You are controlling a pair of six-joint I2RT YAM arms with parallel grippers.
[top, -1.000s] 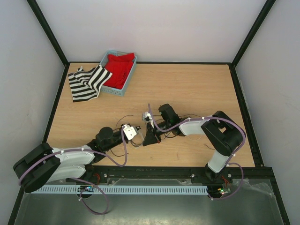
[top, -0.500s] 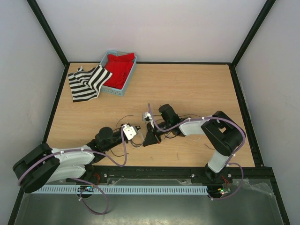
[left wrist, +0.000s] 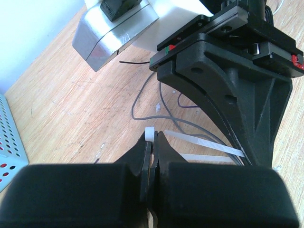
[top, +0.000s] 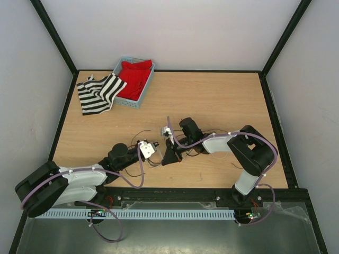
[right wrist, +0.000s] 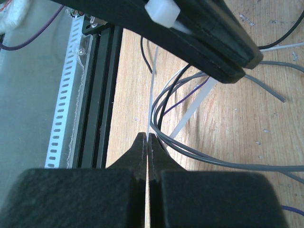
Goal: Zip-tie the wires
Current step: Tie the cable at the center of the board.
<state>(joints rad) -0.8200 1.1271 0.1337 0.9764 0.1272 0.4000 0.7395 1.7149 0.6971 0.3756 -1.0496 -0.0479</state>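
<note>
Left claw (left wrist: pixel 152 138) pinched shut on zip tie (left wrist: pixel 204 142) head, right claw (right wrist: pixel 148 138) at its 5 o'clock pinching the tail, wires (right wrist: pixel 266 88) looped between them, just 6 o'clock of table (top: pixel 222 100) centre.

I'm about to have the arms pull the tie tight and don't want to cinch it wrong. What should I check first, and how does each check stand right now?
1. Left gripper shut on the zip tie head: ok.
2. Right gripper shut on the tail: ok, a thin white strip is pinched between its fingertips.
3. Tail threaded through the head: cannot tell, the left gripper hides that spot.
4. All wires inside the loop: cannot tell; strands cross the strap and some trail away.
5. Basket and striped cloth out of the way: ok, both at the far left corner.
</note>
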